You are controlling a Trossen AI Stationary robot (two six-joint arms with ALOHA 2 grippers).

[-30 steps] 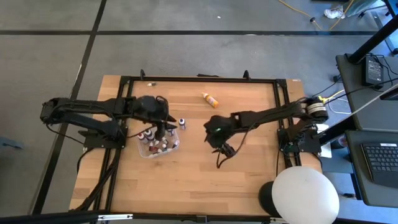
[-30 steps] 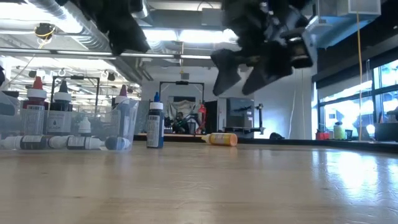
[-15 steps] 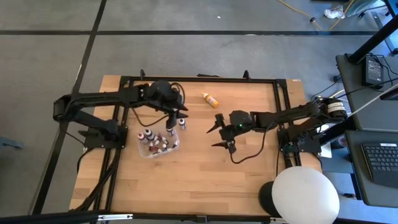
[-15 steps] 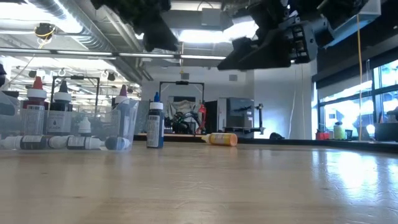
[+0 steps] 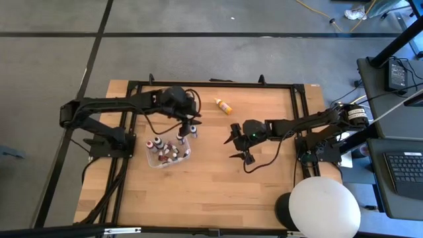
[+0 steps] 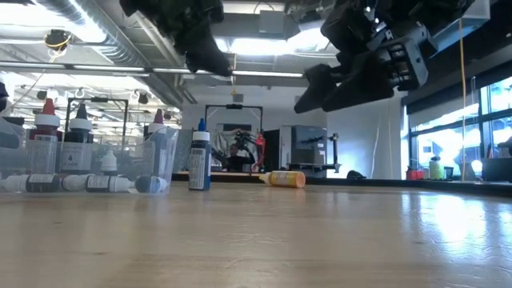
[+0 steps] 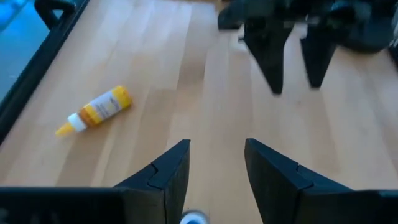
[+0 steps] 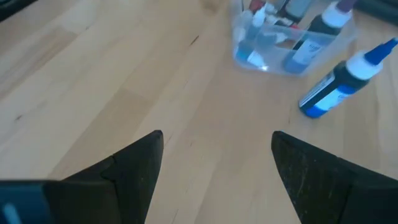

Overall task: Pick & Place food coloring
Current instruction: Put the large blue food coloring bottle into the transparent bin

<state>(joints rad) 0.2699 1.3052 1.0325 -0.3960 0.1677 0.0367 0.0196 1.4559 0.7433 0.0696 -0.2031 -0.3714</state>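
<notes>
Looking down from the high view, the left gripper hangs partly open and empty directly over the upright blue bottle beside the clear tray, while the right gripper waits wide open mid-table, so the left arm is nearer. Level with the wooden table, that bottle stands long axis vertical beneath the left gripper. Left wrist view: an orange-yellow bottle lies on its side, well apart.

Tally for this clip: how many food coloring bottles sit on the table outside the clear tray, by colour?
Blue bottle, upright: 1
Orange-yellow bottle, lying on its side: 1
Total outside the tray: 2
</notes>
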